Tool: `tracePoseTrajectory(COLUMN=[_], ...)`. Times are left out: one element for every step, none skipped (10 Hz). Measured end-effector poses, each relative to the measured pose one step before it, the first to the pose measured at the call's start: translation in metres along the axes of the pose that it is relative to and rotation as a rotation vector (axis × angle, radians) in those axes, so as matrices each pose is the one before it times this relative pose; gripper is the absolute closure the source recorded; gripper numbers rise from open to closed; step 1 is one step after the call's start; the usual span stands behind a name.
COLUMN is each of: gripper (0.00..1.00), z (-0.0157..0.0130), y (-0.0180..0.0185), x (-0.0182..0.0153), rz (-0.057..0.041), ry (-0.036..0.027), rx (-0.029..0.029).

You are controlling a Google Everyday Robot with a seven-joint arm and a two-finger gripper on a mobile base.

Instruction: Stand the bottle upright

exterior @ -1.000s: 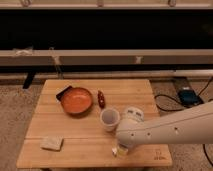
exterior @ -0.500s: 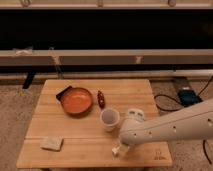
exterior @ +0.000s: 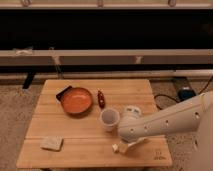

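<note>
**Camera view.** A light wooden table (exterior: 95, 155) is seen from above and fills the lower centre of the frame. A white arm (exterior: 165, 122) enters from the right edge and reaches leftward over the lower right part of the table top.

The gripper (exterior: 121, 147) is carried at the arm's end. It is low over the boards near the table's front edge, below and slightly right of the white cup (exterior: 109, 119). Its jaws are spread wide and are closed on nothing.

The bottle (exterior: 131, 110) is taken to be the whitish shape below the cup, at the lower edge of the arm's rounded end. It is partly covered by the gripper, so whether it is upright or lying cannot be told. It is at the gripper.

An orange bowl (exterior: 76, 101) is set left of centre on the table, and a dark flat object (exterior: 63, 92) is placed against its upper left rim. A small dark red object (exterior: 101, 98) lies just right of the bowl, above the cup. A pale rectangular pad (exterior: 51, 144) lies in the lower left corner of the table, well apart from the other items.

Beige carpet (exterior: 17, 115) is shown around the table. On the floor at right centre a blue object (exterior: 186, 93) is seen with a dark cable beside it. A pale ledge (exterior: 100, 56) runs across the upper part of the frame in front of a dark background.
</note>
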Motion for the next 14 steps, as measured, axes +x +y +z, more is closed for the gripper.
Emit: tracePoseTrajectory(gripper=[0.20,0.20,0.20,0.24,0.30,0.41,0.53,0.61,0.69,0.81,0.91,0.98,1.00,1.00], z=[0.00169,0.00062,-0.00045,-0.00177,-0.00113,-0.00126,-0.00036,0.00062,0.00072,0.00149,0.00074,0.00003,-0.00107,-0.00589], y=[-0.00612,-0.00581,-0.00480,-0.00658,-0.00370,-0.00263,-0.00343,-0.00178,-0.00174,-0.00382,-0.00293,-0.00336,-0.00301,-0.00532], x=[0.00238,0.00134,0.00094,0.00240,0.00062,-0.00057,0.00026,0.00087,0.00037,0.00187,0.00140,0.00262,0.00129,-0.00002], rz=[0.02108,0.02266,0.02228,0.03192,0.01912,0.02187,0.03021,0.01847,0.01560,0.02397,0.01512,0.01799,0.01828,0.02925], ry=[0.00691,0.00215,-0.00190,-0.00491,-0.00450,-0.00881,-0.00592,-0.00107,-0.00132,0.00069,0.00007,0.00173,-0.00490,-0.02237], rx=[0.00979,0.01326,0.01285,0.02064,0.01248,0.00977,0.00850,0.00266,0.00131,0.00194,0.00065,-0.00007,-0.00127,-0.00743])
